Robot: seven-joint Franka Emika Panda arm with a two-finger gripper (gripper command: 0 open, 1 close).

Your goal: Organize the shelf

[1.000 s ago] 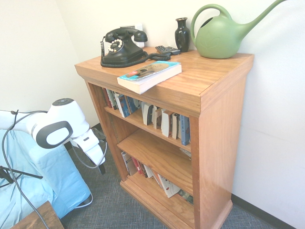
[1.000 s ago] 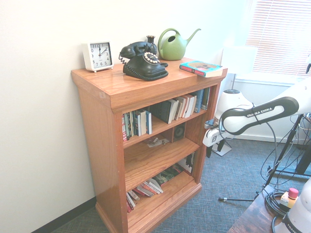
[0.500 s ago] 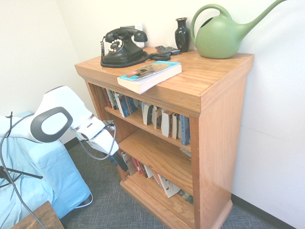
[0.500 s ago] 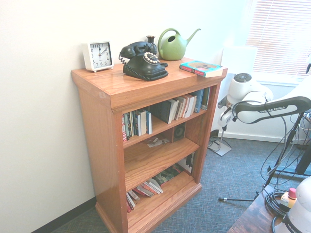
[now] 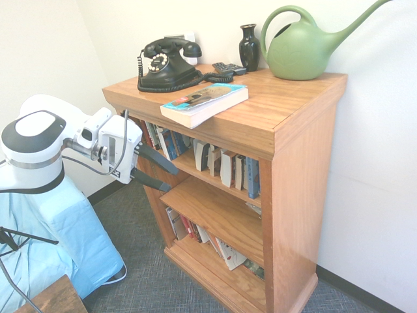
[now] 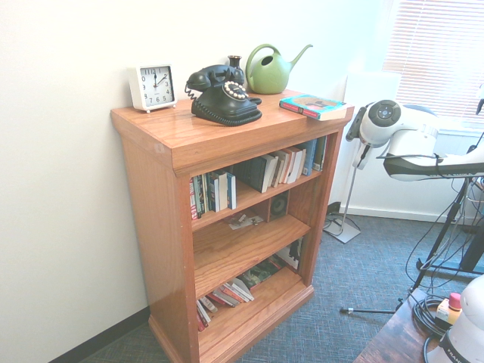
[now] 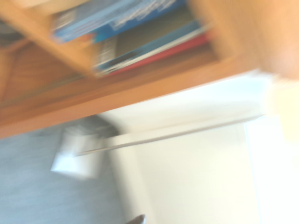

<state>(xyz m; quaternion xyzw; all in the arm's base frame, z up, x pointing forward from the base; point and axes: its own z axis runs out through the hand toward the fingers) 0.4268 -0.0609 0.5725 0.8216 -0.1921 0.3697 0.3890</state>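
Note:
The shelf [image 5: 306,169] [image 6: 151,204] is an orange-brown wooden bookcase against the wall. A thick paperback [image 5: 203,101] [image 6: 312,106] lies flat on its top near the front edge. Upright and leaning books [image 5: 221,163] [image 6: 257,172] fill the upper board, and more books [image 5: 208,238] [image 6: 227,293] slump on the bottom board. My gripper [image 5: 173,180] is open and empty. It hovers in front of the shelf's side panel at upper-board height, its dark fingers pointing at the shelf. The wrist view is blurred and shows wood and book spines [image 7: 135,32].
On the top stand a black rotary phone [image 5: 166,65] [image 6: 223,94], a green watering can [image 5: 303,45] [image 6: 271,69], a dark vase [image 5: 249,47], a remote [image 5: 229,68] and a white clock [image 6: 153,87]. A blue-covered object [image 5: 58,241] sits below the arm.
The arm has swung up from beside the middle of the shelf to the height of the upper shelf board and turned its fingers toward the shelf. The fingers stayed open. Nothing on the shelf moved.

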